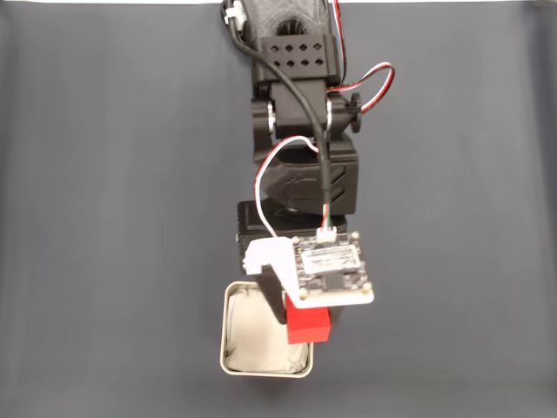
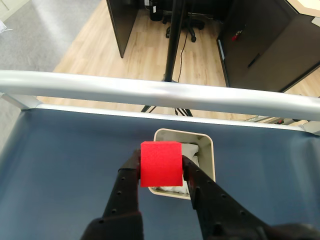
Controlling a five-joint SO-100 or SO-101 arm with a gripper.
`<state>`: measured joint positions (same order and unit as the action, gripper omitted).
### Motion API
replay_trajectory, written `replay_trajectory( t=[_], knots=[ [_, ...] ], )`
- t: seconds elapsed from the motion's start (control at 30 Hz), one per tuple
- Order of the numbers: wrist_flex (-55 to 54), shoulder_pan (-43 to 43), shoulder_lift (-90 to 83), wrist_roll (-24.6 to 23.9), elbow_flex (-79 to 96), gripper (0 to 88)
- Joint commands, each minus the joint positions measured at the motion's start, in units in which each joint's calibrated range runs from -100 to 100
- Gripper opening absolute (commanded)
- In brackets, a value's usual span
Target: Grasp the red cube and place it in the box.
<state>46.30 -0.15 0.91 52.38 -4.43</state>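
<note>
Claw [image 2: 161, 167] clamping level red cube [image 2: 161, 164] above box [image 2: 207, 150]

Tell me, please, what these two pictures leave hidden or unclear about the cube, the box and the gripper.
- Fixed view: the gripper is covered by the camera board; its grip on the red cube is hidden.
- Fixed view: the box has its right corner under the cube.
- Wrist view: the cube hides most of the box's left rim.
- Neither view settles the cube's height above the box.
</note>
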Motion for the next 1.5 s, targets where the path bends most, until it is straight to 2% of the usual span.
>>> replay_trajectory(
  t=[0.0,0.63,1.3,1.37,1.47],
  knots=[
    [-0.64,-1.34,0.13,-0.29,-3.87,8.3],
    [-1.30,-4.75,3.33,-0.29,-4.88,8.3],
    [-1.71,-4.75,2.90,-0.29,-3.23,8.9],
    [-1.79,-4.68,2.90,-0.29,-3.05,12.2],
    [-1.63,-4.68,2.55,0.10,-2.41,27.4]
  ],
)
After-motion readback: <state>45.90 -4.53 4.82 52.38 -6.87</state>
